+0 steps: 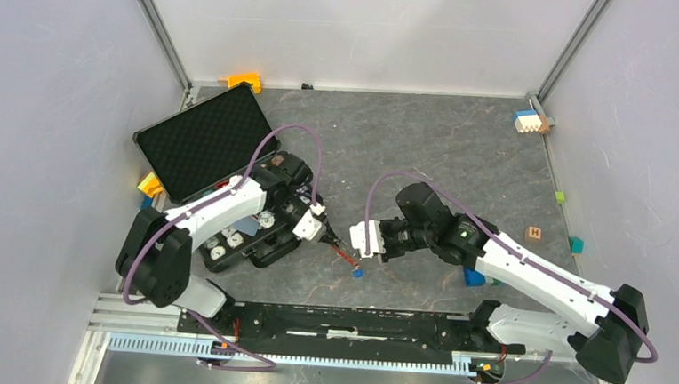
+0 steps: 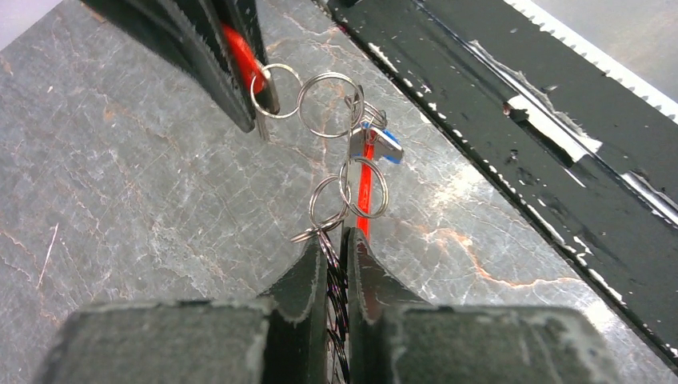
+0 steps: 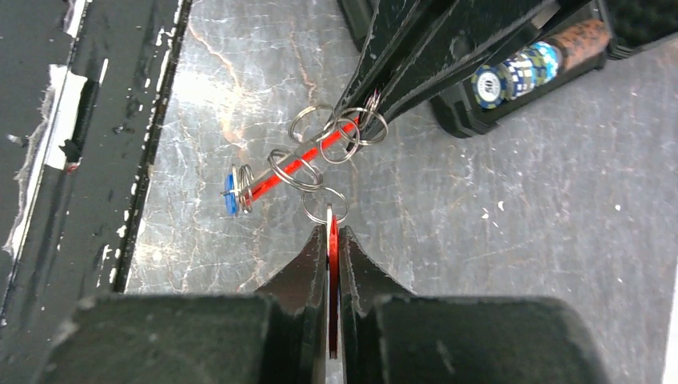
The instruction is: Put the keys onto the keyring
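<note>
Left fingers (image 2: 300, 292) clenched on the bunched metal rings of the keyring (image 2: 365, 192). Right fingers (image 3: 302, 276) clenched on the red-headed key (image 3: 332, 264), whose small ring meets the row of rings strung between the two arms; linked or only overlapping, cannot tell. Blue-headed key (image 3: 230, 194) sits at the far end of the long red clip. The assembly is held well above the grey worktop (image 1: 427, 153), near the black base rail (image 1: 355, 322). Open black case (image 1: 201, 139) beside the left arm.
</note>
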Robot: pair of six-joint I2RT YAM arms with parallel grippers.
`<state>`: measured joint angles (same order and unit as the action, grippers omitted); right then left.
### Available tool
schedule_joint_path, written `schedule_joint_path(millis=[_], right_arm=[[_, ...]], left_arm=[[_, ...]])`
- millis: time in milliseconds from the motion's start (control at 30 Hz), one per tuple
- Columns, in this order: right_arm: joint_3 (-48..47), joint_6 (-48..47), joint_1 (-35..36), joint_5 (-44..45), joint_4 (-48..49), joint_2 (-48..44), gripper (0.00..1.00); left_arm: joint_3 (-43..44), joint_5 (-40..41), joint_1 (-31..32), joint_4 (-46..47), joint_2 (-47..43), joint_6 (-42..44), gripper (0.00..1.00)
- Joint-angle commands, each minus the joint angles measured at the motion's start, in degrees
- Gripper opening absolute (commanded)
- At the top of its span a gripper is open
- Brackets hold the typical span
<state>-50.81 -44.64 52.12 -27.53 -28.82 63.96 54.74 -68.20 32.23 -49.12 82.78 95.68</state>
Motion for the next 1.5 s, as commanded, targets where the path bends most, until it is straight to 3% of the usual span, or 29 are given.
schedule_joint_path(millis=[0, 100, 200, 367, 633, 700, 800, 900, 1100, 1300, 1467], right_arm=[[-2.2, 0.6, 0.1, 6.1, 0.5, -3.1, 0.0], [-2.6, 0.3, 0.7, 9.7, -0.1, -3.2, 0.0], [-3.2, -0.4, 1.9, 14.3, -1.0, -3.2, 0.0], [-5.0, -1.9, 3.3, 20.9, -3.1, -1.5, 0.0], [-8.1, -2.8, 3.8, 26.6, -3.7, 1.8, 0.0], [-8.8, -3.2, 3.9, 27.2, -3.2, 3.2, 0.0], [-10.2, -3.5, 3.8, 29.6, -2.2, 5.4, 0.0], [-12.7, -3.2, 3.9, 30.2, -2.4, 8.0, 0.0], [-14.1, -3.2, 4.0, 30.2, -1.9, 9.4, 0.0], [-15.1, -1.1, 4.0, 27.9, -2.8, 9.4, 0.0], [-14.7, 0.6, 4.0, 25.9, -2.4, 8.5, 0.0]], left_arm=[[4.7, -1.2, 0.1, -0.3, 2.9, -2.9, 0.15], [7.0, -1.1, 0.1, -0.2, 4.7, -5.0, 0.32], [8.8, -1.0, -0.2, -0.2, 5.6, -6.6, 0.55], [11.6, 0.6, -1.6, -0.2, 6.0, -11.8, 0.71], [10.3, 4.3, -5.3, -0.2, 1.4, -13.5, 0.88], [9.6, 4.6, -6.6, 1.8, 0.2, -17.0, 0.91], [5.5, 9.3, -7.8, 14.9, -3.6, -31.4, 0.93], [2.5, 15.4, -7.9, 21.8, -7.2, -38.3, 0.95], [0.8, 20.6, -7.9, 22.2, -10.6, -41.1, 0.96], [-4.3, 12.1, -7.7, 27.2, -12.1, -40.3, 0.91], [-6.1, 8.6, -5.5, 33.6, -9.1, -39.5, 0.93]])
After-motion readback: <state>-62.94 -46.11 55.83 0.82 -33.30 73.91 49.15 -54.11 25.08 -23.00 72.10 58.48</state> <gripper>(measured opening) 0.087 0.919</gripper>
